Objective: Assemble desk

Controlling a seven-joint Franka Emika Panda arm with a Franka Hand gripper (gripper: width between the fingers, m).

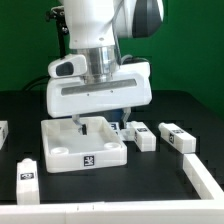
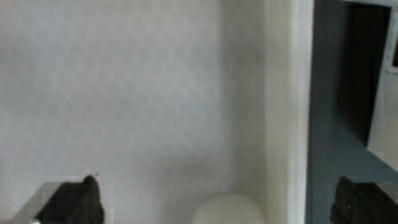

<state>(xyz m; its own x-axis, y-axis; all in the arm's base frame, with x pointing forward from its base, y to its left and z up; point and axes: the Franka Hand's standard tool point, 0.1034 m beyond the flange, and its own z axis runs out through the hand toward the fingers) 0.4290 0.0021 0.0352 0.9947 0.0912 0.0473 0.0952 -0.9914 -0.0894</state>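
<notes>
The desk panel [image 1: 82, 148], white, rimmed and tagged on its front, lies flat on the black table. My gripper [image 1: 101, 122] hangs low over its far right corner. In the wrist view the panel [image 2: 125, 100] fills most of the frame, with its rim [image 2: 285, 90] and a round corner socket [image 2: 240, 208]. My gripper [image 2: 217, 203] is open and empty, with one finger [image 2: 71, 202] over the panel and the other [image 2: 365, 202] over the table outside the rim. White block legs lie on the exterior view's right [image 1: 140, 136] [image 1: 178, 138] and front left [image 1: 27, 172].
A long white bar [image 1: 205, 178] lies at the front on the exterior view's right. A white tagged piece [image 1: 3, 131] shows at the left edge. Another white part [image 2: 388, 110] shows beyond the panel's rim in the wrist view.
</notes>
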